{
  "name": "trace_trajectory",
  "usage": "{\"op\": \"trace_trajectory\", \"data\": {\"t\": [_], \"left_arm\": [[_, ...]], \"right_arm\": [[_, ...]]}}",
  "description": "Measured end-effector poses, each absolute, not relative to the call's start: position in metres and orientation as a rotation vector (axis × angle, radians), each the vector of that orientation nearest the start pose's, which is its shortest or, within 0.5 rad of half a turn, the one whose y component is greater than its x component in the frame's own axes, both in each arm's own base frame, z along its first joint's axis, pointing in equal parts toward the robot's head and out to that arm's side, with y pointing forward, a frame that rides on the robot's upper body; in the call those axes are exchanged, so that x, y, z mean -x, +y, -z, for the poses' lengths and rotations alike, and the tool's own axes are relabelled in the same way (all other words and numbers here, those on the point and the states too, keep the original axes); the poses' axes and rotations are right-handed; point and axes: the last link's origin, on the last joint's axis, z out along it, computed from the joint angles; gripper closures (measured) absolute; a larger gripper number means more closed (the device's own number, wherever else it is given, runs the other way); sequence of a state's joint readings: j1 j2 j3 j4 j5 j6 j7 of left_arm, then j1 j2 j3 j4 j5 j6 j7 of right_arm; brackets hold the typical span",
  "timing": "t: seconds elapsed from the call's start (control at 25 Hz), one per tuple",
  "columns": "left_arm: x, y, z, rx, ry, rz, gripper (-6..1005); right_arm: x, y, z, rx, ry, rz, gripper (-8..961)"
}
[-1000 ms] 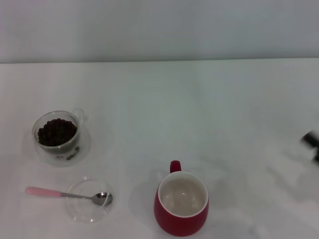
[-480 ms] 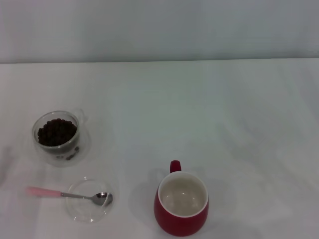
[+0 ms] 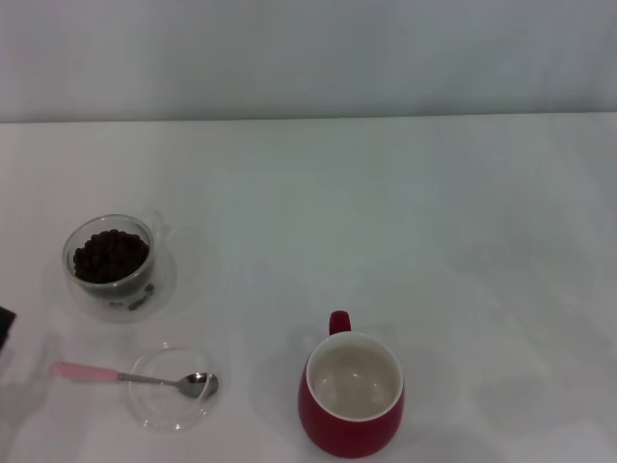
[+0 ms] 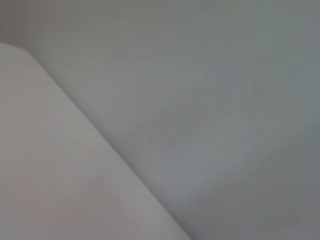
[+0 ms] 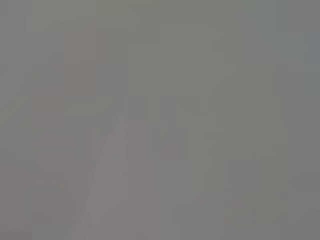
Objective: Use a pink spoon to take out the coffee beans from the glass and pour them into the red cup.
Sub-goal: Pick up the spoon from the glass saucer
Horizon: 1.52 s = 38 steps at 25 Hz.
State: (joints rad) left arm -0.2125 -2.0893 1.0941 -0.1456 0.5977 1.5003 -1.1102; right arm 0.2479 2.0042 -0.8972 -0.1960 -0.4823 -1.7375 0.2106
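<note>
At the left edge, the left gripper (image 3: 4, 328) is glimpsed near the pink spoon (image 3: 92, 372); its jaw state cannot be told.

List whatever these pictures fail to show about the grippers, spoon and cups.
- Left gripper: head view shows only a dark corner at the frame's left edge; the rest is cut off, open or shut unknown.
- Right gripper: outside the head view.
- Both wrist views: only featureless grey surfaces, no task items.
- Glass: the coffee beans hide its bottom.
- Pink spoon: its bowl lies over a clear dish; whether it holds anything is too small to tell.
</note>
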Motion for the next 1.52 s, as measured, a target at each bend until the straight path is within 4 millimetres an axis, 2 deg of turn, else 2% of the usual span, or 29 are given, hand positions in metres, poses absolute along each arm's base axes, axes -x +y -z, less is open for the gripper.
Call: {"op": "trace_trajectory", "data": {"t": [0.32, 0.92, 1.52], "left_arm": [[0.372, 0.186, 0.044, 1.522, -1.415, 1.205, 112], [0.36, 0.195, 0.065, 1.75, -1.442, 1.117, 111], [0.354, 0.192, 0.062, 1.771, -1.434, 1.176, 112]], "right_arm": [[-0.339, 0.259, -0.112, 1.329, -0.034, -0.857, 324], [-0.337, 0.252, -0.11, 1.336, -0.046, -0.889, 323], [-0.339, 0.248, -0.109, 1.335, -0.035, -0.881, 324]]}}
